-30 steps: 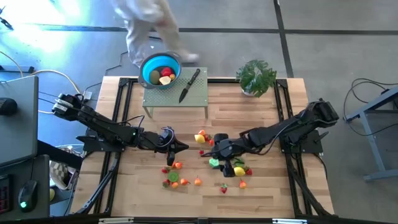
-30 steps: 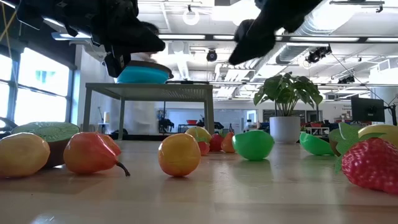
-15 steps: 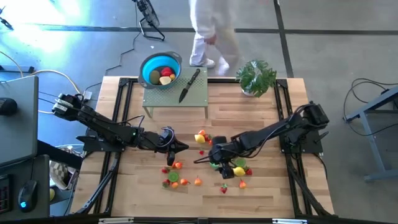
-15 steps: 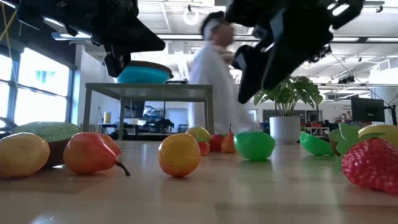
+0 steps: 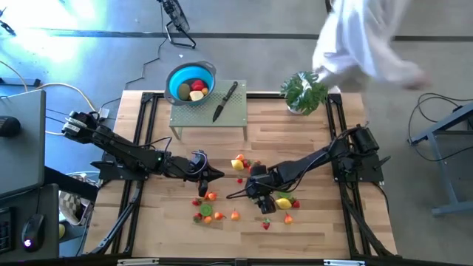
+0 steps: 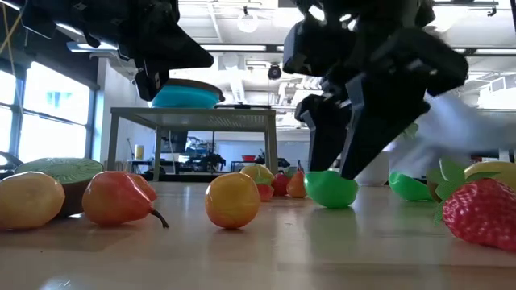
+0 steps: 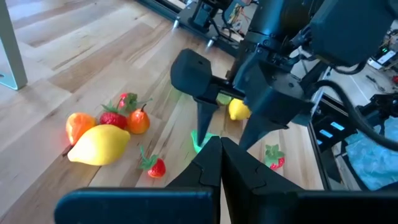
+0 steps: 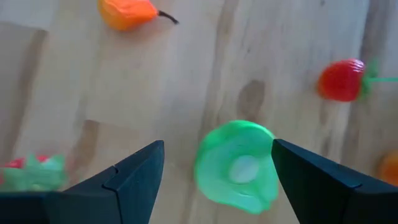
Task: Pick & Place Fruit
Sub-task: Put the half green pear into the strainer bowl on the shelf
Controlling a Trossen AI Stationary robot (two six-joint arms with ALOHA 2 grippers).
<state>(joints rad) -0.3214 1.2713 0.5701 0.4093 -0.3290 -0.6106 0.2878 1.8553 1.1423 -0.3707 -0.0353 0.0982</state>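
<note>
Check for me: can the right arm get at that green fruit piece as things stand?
Probably yes. The right tool is open with a finger on either side of the green fruit piece, which lies on bare wood; the strawberry sits clear of it.

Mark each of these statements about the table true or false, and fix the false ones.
1. The right gripper has its fingers open on either side of a green fruit piece. True.
2. The blue bowl is empty. False: it holds fruit pieces.
3. The knife lies on the small raised table beside the bowl. True.
4. The left gripper is open over the bowl. False: it is shut and sits over the wooden tabletop, away from the bowl.
5. The potted plant has tipped into the fruit pile. False: it stands at the table's far edge, apart from the fruit.
</note>
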